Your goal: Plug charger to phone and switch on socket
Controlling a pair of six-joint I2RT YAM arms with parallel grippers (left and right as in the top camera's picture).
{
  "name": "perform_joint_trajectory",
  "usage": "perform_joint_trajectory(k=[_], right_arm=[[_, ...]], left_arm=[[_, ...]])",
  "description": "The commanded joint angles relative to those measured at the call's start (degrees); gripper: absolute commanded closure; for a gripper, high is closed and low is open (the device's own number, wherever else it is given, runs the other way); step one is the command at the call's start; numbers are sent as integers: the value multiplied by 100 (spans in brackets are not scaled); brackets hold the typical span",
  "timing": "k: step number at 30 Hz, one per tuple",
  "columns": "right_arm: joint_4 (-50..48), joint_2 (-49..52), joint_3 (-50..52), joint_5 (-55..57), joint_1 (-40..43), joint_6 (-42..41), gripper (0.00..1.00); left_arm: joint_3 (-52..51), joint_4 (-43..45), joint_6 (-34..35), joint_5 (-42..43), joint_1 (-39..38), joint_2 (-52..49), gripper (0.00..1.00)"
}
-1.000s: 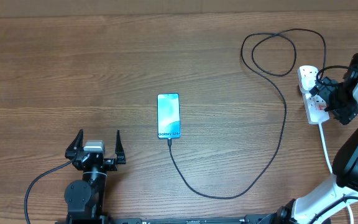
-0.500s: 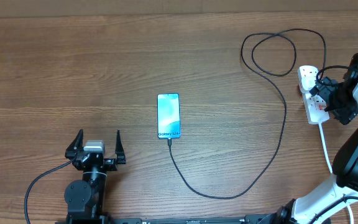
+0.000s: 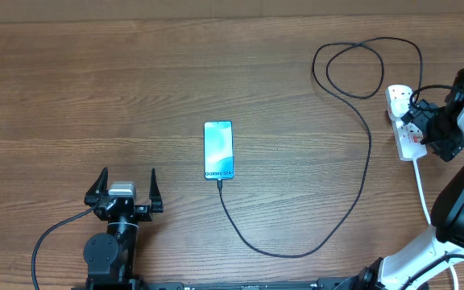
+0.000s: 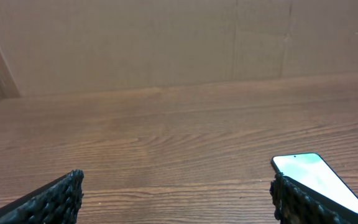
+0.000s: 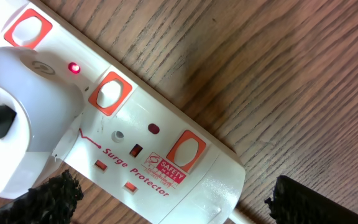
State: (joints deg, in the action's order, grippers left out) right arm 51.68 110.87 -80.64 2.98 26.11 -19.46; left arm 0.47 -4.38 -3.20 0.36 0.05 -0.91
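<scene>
The phone (image 3: 218,150) lies mid-table with its light blue screen lit; its corner shows in the left wrist view (image 4: 316,177). The thin black charger cable (image 3: 353,209) runs from the phone's near edge in a wide curve and a loop to the white socket strip (image 3: 406,129) at the right edge. In the right wrist view a white plug (image 5: 17,118) sits in the strip (image 5: 166,155) and a small red light (image 5: 74,67) glows. My right gripper (image 5: 173,199) is open, straddling the strip's cord end. My left gripper (image 3: 124,187) is open and empty, left of the phone.
The strip's thick white cord (image 3: 422,193) runs toward the table's front right beside my right arm. A cardboard wall (image 4: 166,43) stands along the table's far edge. The strip has orange-red switches (image 5: 109,93) next to each outlet.
</scene>
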Motion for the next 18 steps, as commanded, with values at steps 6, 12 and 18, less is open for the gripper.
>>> perform_joint_trajectory(k=[6, 12, 18], right_arm=[[-17, -728, -111, 33, -199, 4, 0], [-15, -1657, -111, 35, -431, 4, 0], [-13, -2710, -101, 33, -654, 4, 0]], left_arm=[[-22, -4, -68, -46, 39, 66, 1], [-22, -4, -70, -46, 39, 66, 0], [-22, -4, -70, -46, 42, 66, 0]])
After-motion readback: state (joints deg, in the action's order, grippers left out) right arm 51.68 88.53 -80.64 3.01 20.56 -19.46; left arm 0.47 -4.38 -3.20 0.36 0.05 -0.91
